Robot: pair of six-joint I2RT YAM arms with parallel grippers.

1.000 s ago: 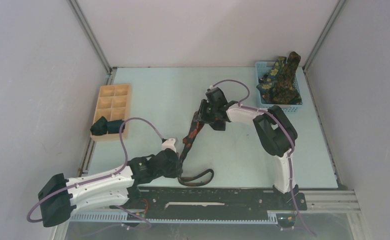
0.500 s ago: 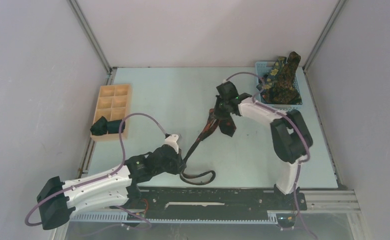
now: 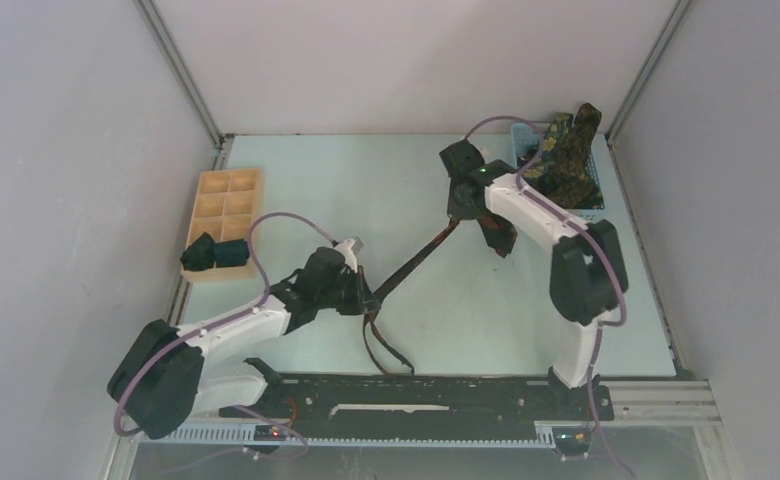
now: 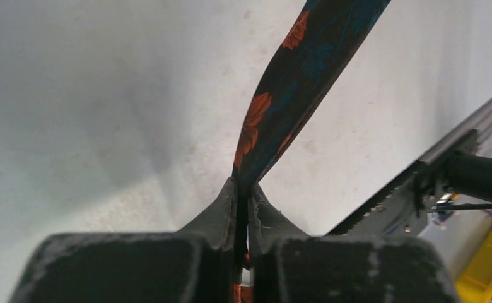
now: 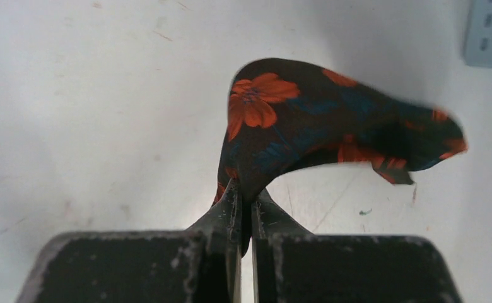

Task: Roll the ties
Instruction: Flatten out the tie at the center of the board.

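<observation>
I am judging the job as partly done. Two dark rolls [image 3: 214,251] are sitting at the 6 o'clock end of the pale wooden tray [image 3: 228,182], at about 9 o'clock on the counter [image 3: 346,180]. They look like finished ties, though I cannot make out their print. A heap of green ties [image 3: 564,152] with yellow flowers is waiting in the blue mesh basket [image 3: 588,214] at 1 o'clock, spilling over its far rim, so several are left. The black tie [image 3: 413,262] is the one in hand and no roll is started on it. It is running taut through the air between my two pincers, from 1 o'clock down towards 7 o'clock. My left pincer [image 3: 368,297] is pinching it with jaws closed tight on the narrow part, and the thin tail is drooping from there in a loose loop onto the counter near my bases. My right pincer [image 3: 463,215] is likewise clamped fully onto the fabric near the wide end, which is flopping over beside it in a soft curl. The cloth is thin, limp and smooth-woven, black with red-orange blossoms and dull blue leaves, folding readily at each grip. The counter is a pale, matt, lightly scuffed sheet.
</observation>
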